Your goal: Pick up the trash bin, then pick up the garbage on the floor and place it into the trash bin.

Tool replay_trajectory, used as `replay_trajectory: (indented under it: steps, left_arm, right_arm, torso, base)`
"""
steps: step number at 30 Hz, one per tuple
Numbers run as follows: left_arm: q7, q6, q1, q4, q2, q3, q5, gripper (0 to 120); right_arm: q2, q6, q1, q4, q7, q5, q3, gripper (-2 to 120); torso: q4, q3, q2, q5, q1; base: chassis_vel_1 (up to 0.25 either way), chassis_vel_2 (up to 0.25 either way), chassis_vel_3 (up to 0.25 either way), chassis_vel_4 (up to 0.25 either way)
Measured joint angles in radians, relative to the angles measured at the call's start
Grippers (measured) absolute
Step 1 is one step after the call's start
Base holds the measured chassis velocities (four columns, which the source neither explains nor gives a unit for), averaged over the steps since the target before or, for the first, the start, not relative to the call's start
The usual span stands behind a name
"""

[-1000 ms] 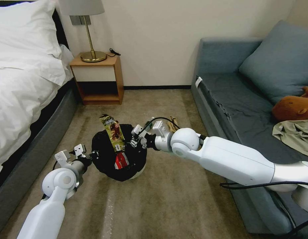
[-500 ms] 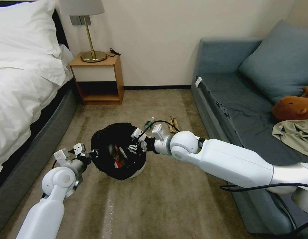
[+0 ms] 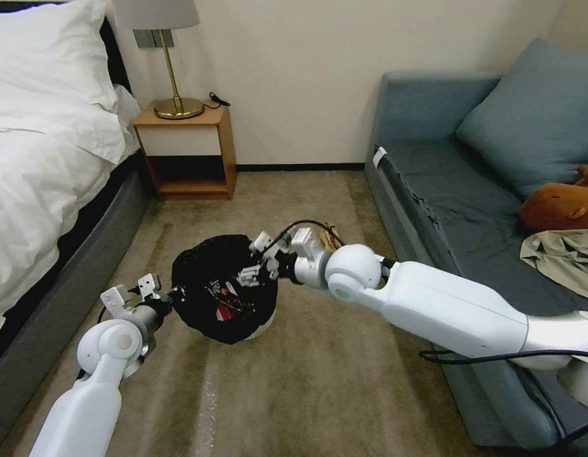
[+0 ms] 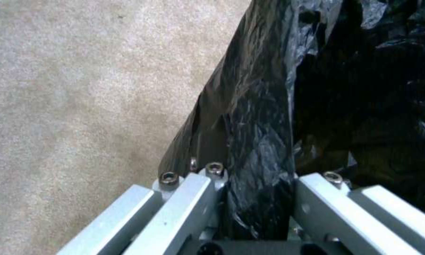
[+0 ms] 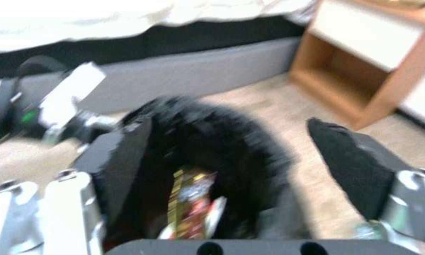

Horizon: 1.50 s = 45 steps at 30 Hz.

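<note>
While the left hand (image 3: 169,294) is pinching the trash bin (image 3: 225,289) by its black liner rim, the right hand (image 3: 251,273) is hovering wide open above its mouth (wrappers (image 5: 191,207) lying inside), a tan scrap (image 3: 332,234) lying on the carpet just behind.

I'm looking into a bedroom, likely a hotel room: a bed (image 3: 46,158) with white pillows and duvet along the left, a wooden nightstand (image 3: 189,152) against the cream wall carrying a brass lamp (image 3: 173,70), beige carpet (image 3: 319,381) underfoot, and a blue-grey sofa (image 3: 446,190) with a cushion (image 3: 535,114) on the right.
</note>
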Motion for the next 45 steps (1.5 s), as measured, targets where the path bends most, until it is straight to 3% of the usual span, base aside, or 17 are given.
replay_trajectory:
  steps: [2,9,26,33,45]
  left_arm:
    - [0.001,0.000,-0.002,0.000,0.002,-0.001,0.001,2]
    - [0.002,-0.002,-0.004,-0.004,0.009,-0.009,0.002,2]
    - [0.014,-0.011,0.008,-0.028,0.023,-0.018,0.049,2]
    - [0.013,-0.012,0.012,-0.047,0.025,-0.017,0.058,2]
    - [0.009,-0.014,0.025,-0.065,0.027,-0.022,0.064,2]
  right_arm:
    - [-0.016,0.003,-0.001,0.016,0.030,-0.012,0.046,99]
    - [-0.046,0.014,-0.047,0.057,0.096,-0.055,0.147,100]
    - [-0.177,0.024,-0.521,0.250,0.171,-0.247,0.676,100]
    - [-0.148,0.018,-0.734,0.320,0.189,-0.300,0.846,100]
    - [-0.058,0.011,-0.907,0.368,0.210,-0.344,0.993,100]
  torso:
    - [0.0000,0.000,0.000,-0.0001,0.000]
    - [0.0001,0.000,0.000,0.0000,0.000]
    - [-0.0001,0.000,0.000,0.0002,0.000]
    - [-0.0002,0.000,0.000,-0.0002,0.000]
    - [0.0000,0.000,0.000,-0.0001,0.000]
  base:
    - [0.000,0.000,0.000,0.000]
    - [0.000,0.000,0.000,0.000]
    - [0.000,0.000,0.000,0.000]
    - [0.000,0.000,0.000,0.000]
    - [0.000,0.000,0.000,0.000]
